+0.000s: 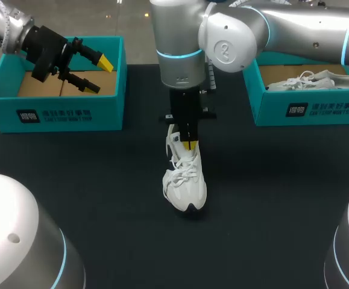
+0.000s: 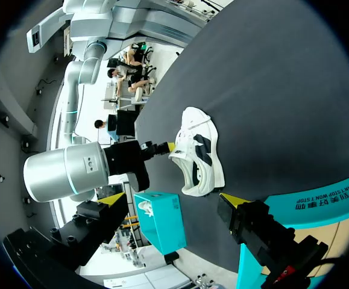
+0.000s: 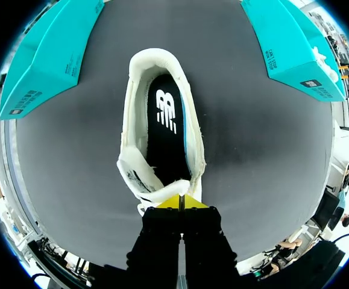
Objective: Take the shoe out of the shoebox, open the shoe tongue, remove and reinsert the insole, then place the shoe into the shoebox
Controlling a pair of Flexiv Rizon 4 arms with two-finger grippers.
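Mid-table, the white shoe (image 1: 186, 180) stands upright on its sole on the black table (image 1: 270, 192). Its long axis runs straight away from me, toe toward the near edge and heel toward the far one. My right gripper (image 1: 189, 145) hangs vertically over it, reaching in from the right past the middle. Its yellow tips are pressed together at the upper edge of the tongue (image 3: 139, 180), and I cannot make out whether any fabric is caught between them. From the right wrist view the open collar lies directly ahead of the tips, with the black insole (image 3: 165, 114) flat inside and running lengthwise toward the heel. I judge that the coming move depends on this line-up: the insole sits just beyond the tongue, along the same axis as the gripper's reach. The right arm is plainly the nearer one. My left gripper (image 1: 99, 75) is well apart from the shoe, fingers spread wide and holding nothing, over the teal left shoebox (image 1: 53, 114).
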